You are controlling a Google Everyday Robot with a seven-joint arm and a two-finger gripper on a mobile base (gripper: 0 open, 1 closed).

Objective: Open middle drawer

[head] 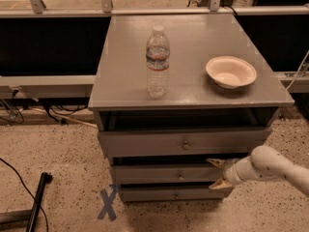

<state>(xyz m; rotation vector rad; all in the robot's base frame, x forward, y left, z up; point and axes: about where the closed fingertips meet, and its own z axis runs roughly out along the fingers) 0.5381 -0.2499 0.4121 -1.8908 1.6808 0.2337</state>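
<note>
The gray cabinet has three drawers. The middle drawer (159, 174) has a flat gray front with a small round knob (181, 176) at its centre. It sits under the taller top drawer (183, 143) and above the lowest drawer (169, 194). My gripper (214, 173) comes in from the right on a white arm and is at the right end of the middle drawer's front, right of the knob. It is partly open, with one fingertip (212, 162) near the drawer's top edge and the other near its bottom edge. It holds the middle drawer's front.
A clear water bottle (158, 63) and a white bowl (231, 72) stand on the cabinet top (193, 37). A blue X mark (107, 204) is on the speckled floor at the lower left. A black pole (37, 202) and cables lie at the left.
</note>
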